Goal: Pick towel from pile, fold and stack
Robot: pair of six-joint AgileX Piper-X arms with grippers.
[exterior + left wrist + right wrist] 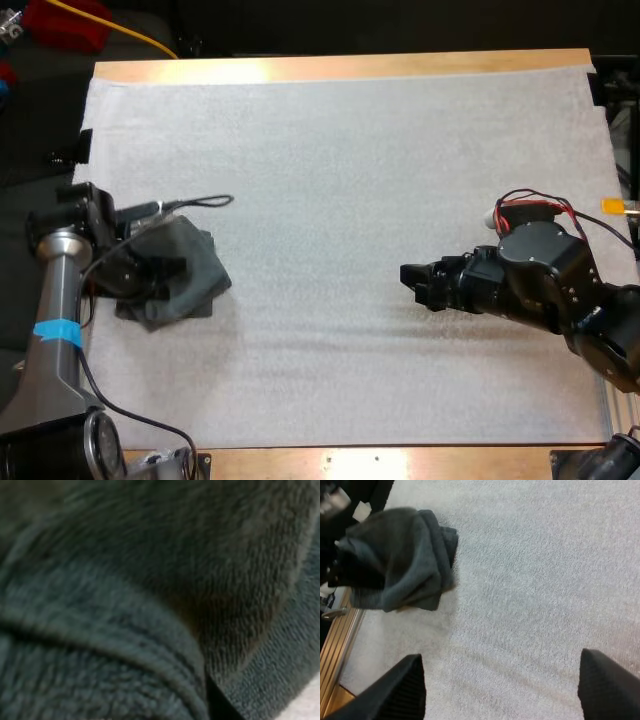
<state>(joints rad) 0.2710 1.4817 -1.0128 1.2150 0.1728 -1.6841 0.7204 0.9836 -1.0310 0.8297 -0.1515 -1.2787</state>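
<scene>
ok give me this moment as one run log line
left gripper: at folded towel, left side of mat | right gripper: open, over bare mat | fold: done

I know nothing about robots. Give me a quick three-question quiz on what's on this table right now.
1. True or false: the right tool is open, holding nothing.
2. Which one is at the folded towel? A: left tool. B: right tool.
3. Fill in: the towel lies on the white ___.
Key: 1 true; 2 A; 3 mat.
</scene>
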